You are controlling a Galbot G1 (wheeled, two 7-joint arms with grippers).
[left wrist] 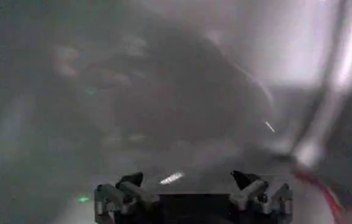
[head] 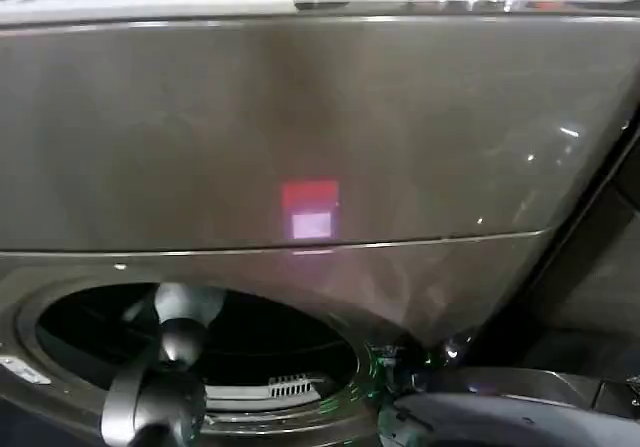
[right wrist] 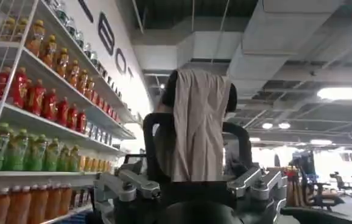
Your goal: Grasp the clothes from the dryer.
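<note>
My left gripper point(left wrist: 193, 193) reaches, jaws wide, into the bronze-grey metal dryer point(head: 300, 127)'s dark drum. My right gripper point(right wrist: 191, 176) is open and empty, facing a beige cloth strip point(right wrist: 195, 122) beside bottle shelves point(right wrist: 36, 109).

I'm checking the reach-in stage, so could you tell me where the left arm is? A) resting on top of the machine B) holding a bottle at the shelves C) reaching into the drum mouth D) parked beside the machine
C: in the head view the left arm extends into the dark drum mouth of the dryer.
</note>
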